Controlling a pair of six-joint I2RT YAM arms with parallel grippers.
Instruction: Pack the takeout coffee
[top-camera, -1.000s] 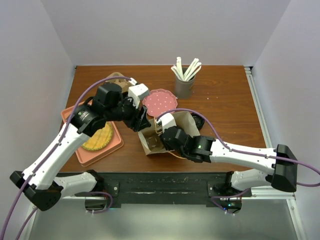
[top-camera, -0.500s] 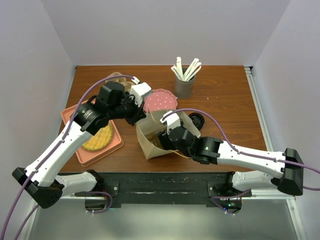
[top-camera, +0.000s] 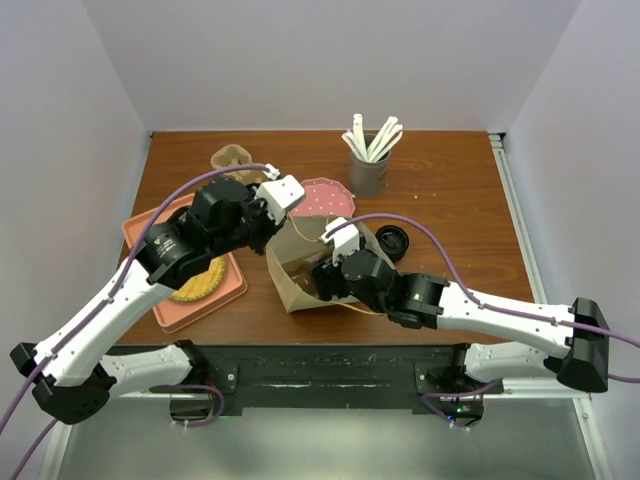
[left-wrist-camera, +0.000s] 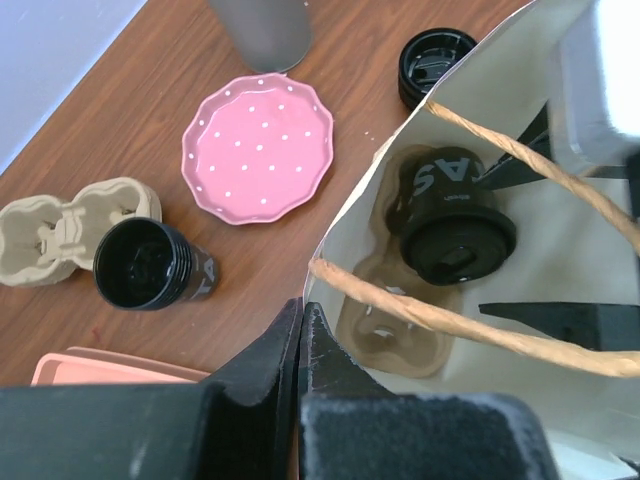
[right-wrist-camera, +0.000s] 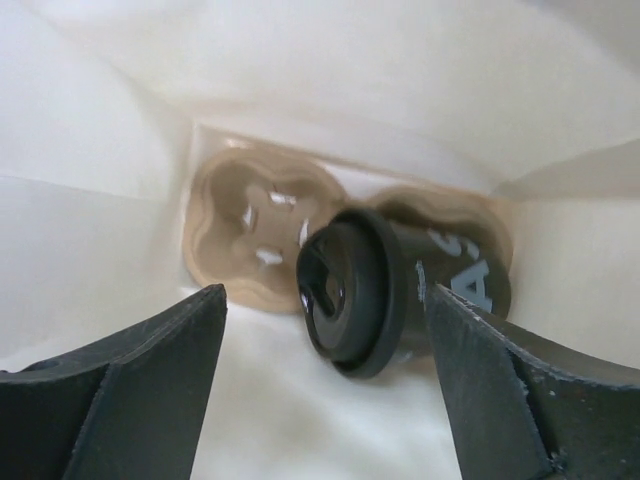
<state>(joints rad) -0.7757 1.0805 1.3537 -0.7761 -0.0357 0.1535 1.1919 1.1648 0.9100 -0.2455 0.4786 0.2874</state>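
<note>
A brown paper bag (top-camera: 292, 272) with twine handles stands open at the table's middle. My left gripper (left-wrist-camera: 302, 306) is shut on the bag's rim (left-wrist-camera: 318, 262), its jaws pinching the paper edge. Inside, a black lidded coffee cup (left-wrist-camera: 452, 218) sits tilted in one well of a beige cup carrier (left-wrist-camera: 398, 325). My right gripper (right-wrist-camera: 322, 296) reaches into the bag and stands wide open, one finger on each side of the cup (right-wrist-camera: 372, 290) without touching it. The carrier's other well (right-wrist-camera: 250, 222) is empty.
An open black cup (left-wrist-camera: 150, 265) lies beside a second carrier (left-wrist-camera: 58, 225). A pink dotted plate (top-camera: 325, 196), a loose black lid (top-camera: 392, 242) and a grey cup of stirrers (top-camera: 370, 165) lie behind the bag. An orange tray (top-camera: 188, 312) sits at the left.
My left gripper closed on the bag's rim. My right gripper opened wide inside the bag, letting go of the cup.
</note>
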